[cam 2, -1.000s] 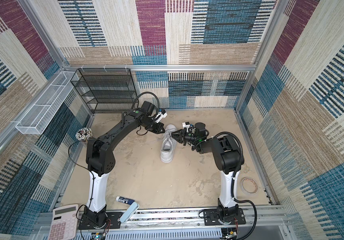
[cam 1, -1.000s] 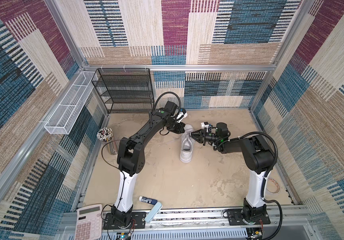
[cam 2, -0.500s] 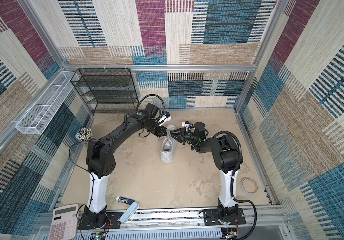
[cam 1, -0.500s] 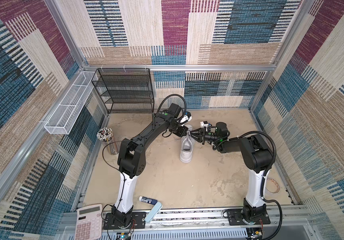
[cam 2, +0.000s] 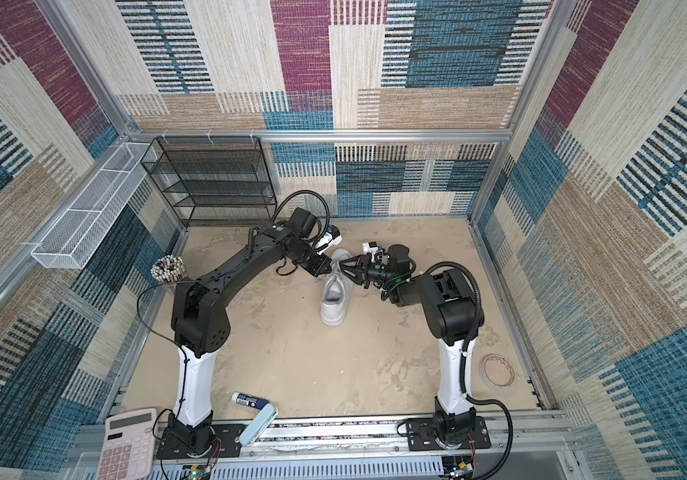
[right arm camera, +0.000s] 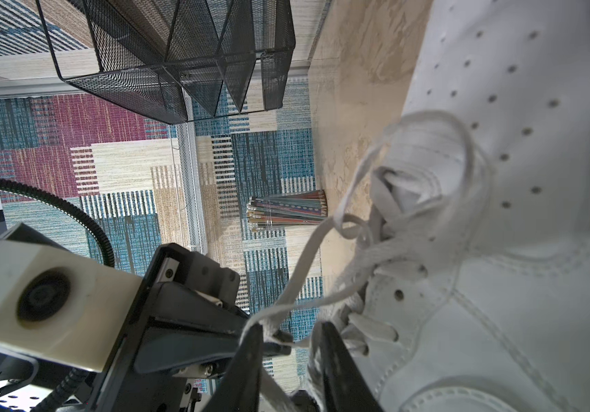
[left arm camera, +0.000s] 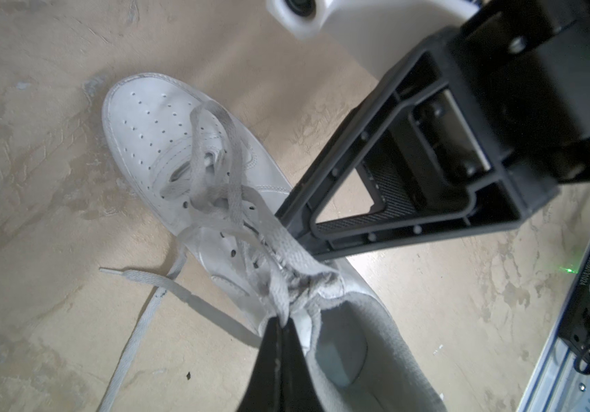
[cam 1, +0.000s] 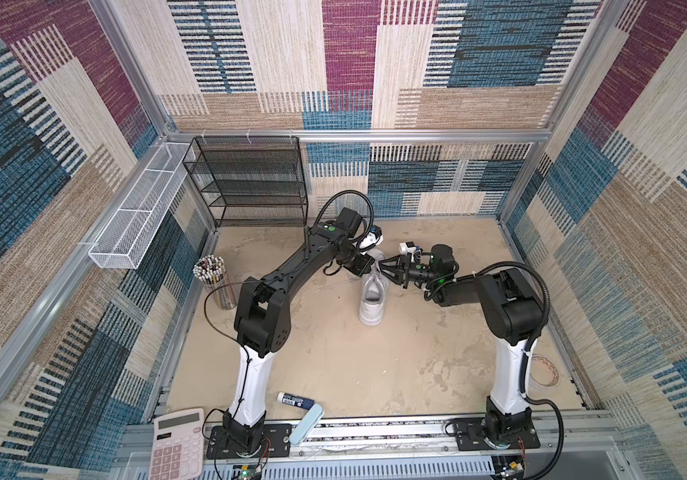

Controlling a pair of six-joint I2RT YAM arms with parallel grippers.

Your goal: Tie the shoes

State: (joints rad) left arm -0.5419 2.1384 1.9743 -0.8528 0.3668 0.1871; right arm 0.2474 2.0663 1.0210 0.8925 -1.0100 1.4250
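Observation:
The white shoe (cam 1: pixel 371 305) (cam 2: pixel 335 305) lies on the sandy floor between both arms, its toe toward the back wall. In the left wrist view my left gripper (left arm camera: pixel 283 321) is shut on a bunched lace (left arm camera: pixel 286 281) just above the shoe's (left arm camera: pixel 150 132) tongue. One loose lace end (left arm camera: pixel 136 321) trails on the floor. My right gripper (right arm camera: pixel 288 335) stands open beside the shoe (right arm camera: pixel 518 249), tip to tip with the left one. A lace (right arm camera: pixel 307 257) drapes over one of its fingers (right arm camera: pixel 250 342) and runs down between them. Both grippers meet over the shoe's eyelets in both top views.
A black mesh shelf (cam 1: pixel 250 183) stands at the back left, with a white wire basket (cam 1: pixel 138 216) on the left wall. A pencil cup (cam 1: pixel 212 278) is near the left arm. A calculator (cam 1: pixel 177 442), a tube (cam 1: pixel 295 401), a pale case (cam 1: pixel 306 424) and a tape roll (cam 1: pixel 543 370) lie near the front.
My left gripper has moved only slightly over the shoe, still shut on the lace. The right gripper's jaws have spread wider.

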